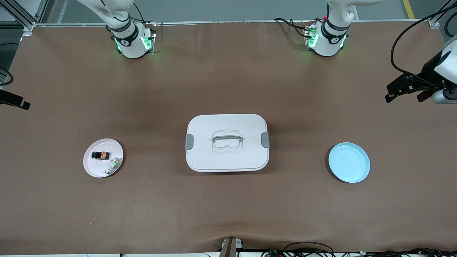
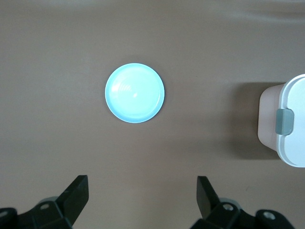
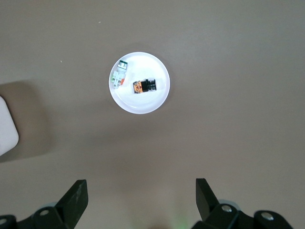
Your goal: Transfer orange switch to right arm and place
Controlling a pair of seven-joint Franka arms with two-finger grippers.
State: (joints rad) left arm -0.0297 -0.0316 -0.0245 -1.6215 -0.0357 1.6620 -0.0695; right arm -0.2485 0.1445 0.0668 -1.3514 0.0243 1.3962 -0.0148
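The orange switch (image 1: 100, 155) lies on a pink plate (image 1: 93, 167) toward the right arm's end of the table, beside a small white-and-green part (image 1: 113, 165). The right wrist view shows the switch (image 3: 144, 86) on the plate (image 3: 143, 102) too. My right gripper (image 3: 141, 193) is open and empty, up over the table at that end, apart from the plate. One of its fingers (image 1: 16, 101) shows at the front view's edge. My left gripper (image 1: 407, 95) is open and empty over the left arm's end, also seen in its wrist view (image 2: 142, 193).
A white lidded box (image 1: 227, 142) with grey latches stands at the table's middle. An empty light blue plate (image 1: 349, 162) lies toward the left arm's end and shows in the left wrist view (image 2: 135, 93). The box's corner (image 2: 286, 124) shows there too.
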